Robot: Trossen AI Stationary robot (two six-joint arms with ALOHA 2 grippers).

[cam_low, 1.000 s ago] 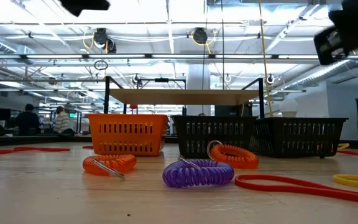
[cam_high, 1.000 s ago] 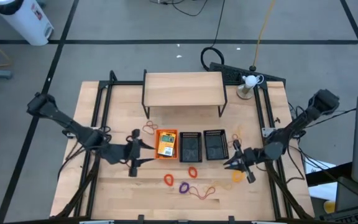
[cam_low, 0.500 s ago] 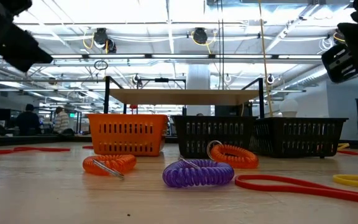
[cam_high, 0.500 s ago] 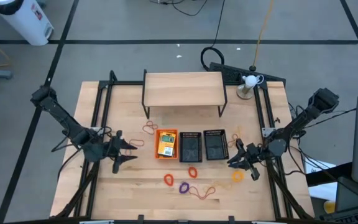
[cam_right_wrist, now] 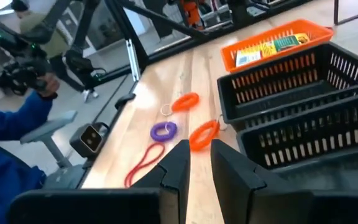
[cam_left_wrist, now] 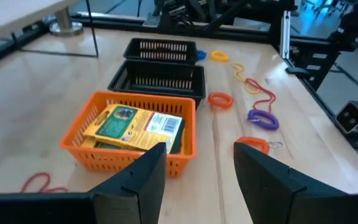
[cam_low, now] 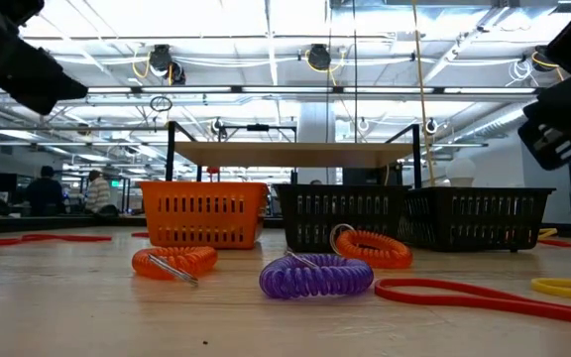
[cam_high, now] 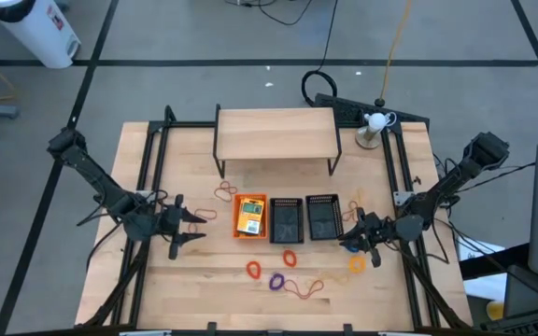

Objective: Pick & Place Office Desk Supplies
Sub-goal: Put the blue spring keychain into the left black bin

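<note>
1. In the high view the left gripper [cam_high: 187,227] hangs over a thin red loop on the table left of the orange tray [cam_high: 250,216], apart from it. Its two fingers stand well apart with nothing between them.

2. The left wrist view confirms the wide gap between those fingers [cam_left_wrist: 135,182]. It also shows what the overhead picture only hints at: crayon boxes [cam_left_wrist: 132,126] lying tilted inside the orange tray [cam_left_wrist: 98,155], yellow and green faces up.

3. The right gripper [cam_high: 356,239] sits just right of the outer black mesh tray [cam_high: 322,217], near a yellow coil loop [cam_high: 357,264] on the table edge side. In the right wrist view its fingers [cam_right_wrist: 178,163] stand close together, a narrow slot between them, gripping nothing.

4. The three trays stand in a row in front of the wooden shelf riser [cam_high: 275,133]: orange, then the middle black mesh tray [cam_high: 286,219], then the outer one. From above both black trays look bare inside.

5. The low view shows the coils' shape, which the high view flattens: an orange coil [cam_low: 174,262], a purple coil [cam_low: 315,277] and a second orange coil [cam_low: 370,247] lie in front of the trays, with a red loop [cam_low: 484,298] lying flat beside them.

6. Only the right wrist view shows a person's blue sleeve [cam_right_wrist: 5,134] beyond the table edge.

7. A thin red loop [cam_high: 224,193] lies between the riser's leg and the orange tray.
</note>
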